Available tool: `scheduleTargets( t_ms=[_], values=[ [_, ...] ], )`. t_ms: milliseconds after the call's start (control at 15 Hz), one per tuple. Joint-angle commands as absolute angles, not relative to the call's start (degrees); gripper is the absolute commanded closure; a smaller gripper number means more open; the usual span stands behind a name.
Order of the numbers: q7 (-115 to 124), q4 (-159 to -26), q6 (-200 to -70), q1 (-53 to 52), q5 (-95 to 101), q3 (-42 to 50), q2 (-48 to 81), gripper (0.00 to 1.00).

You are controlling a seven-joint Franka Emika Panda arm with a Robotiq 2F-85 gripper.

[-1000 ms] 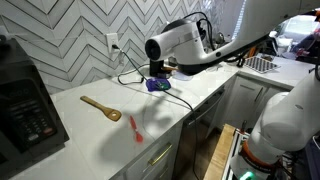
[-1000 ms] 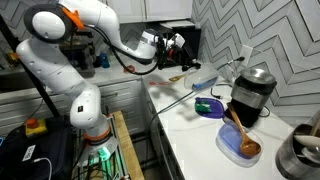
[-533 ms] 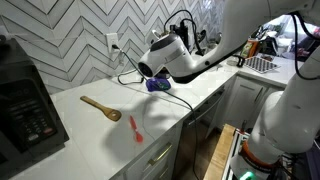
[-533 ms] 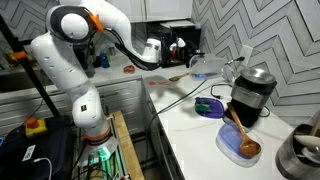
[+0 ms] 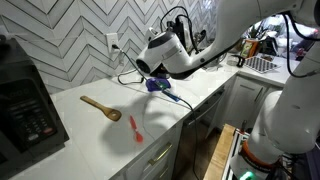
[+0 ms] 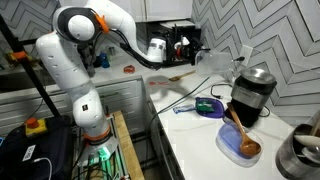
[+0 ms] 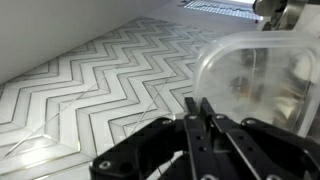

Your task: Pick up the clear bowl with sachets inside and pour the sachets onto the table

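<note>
My gripper is shut on the rim of the clear bowl, which fills the right of the wrist view and is turned on its side toward the zigzag-tiled wall. What lies inside is only a blur, and I cannot make out sachets. In an exterior view the gripper holds the faint bowl in the air above the white table. A small bluish thing lies on the table below it. In an exterior view the wrist hides the bowl.
A dark blue-purple item sits by the wall. A wooden spoon and a red thing lie on the table. A microwave stands at one end. A black appliance and a purple plate with a wooden spoon are nearby.
The arm has swung and the wrist has turned, tipping the held bowl. A small bluish thing now shows on the table below the bowl.
</note>
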State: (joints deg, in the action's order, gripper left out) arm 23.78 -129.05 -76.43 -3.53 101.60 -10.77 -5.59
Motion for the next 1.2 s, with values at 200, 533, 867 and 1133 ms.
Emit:
scheduleTargets(
  t_ms=[200, 533, 867, 1133],
  values=[
    [22.0, -130.2, -88.6, -5.3, 86.2, -4.8, -19.6, 0.98],
    [22.5, -131.3, -95.3, -8.5, 74.9, -5.0, -26.6, 0.98],
    [24.2, -130.6, -102.6, -13.5, 66.5, -7.6, -28.3, 0.98],
    [25.8, -132.4, -116.5, -13.6, 62.5, -5.4, -28.7, 0.98]
  ],
)
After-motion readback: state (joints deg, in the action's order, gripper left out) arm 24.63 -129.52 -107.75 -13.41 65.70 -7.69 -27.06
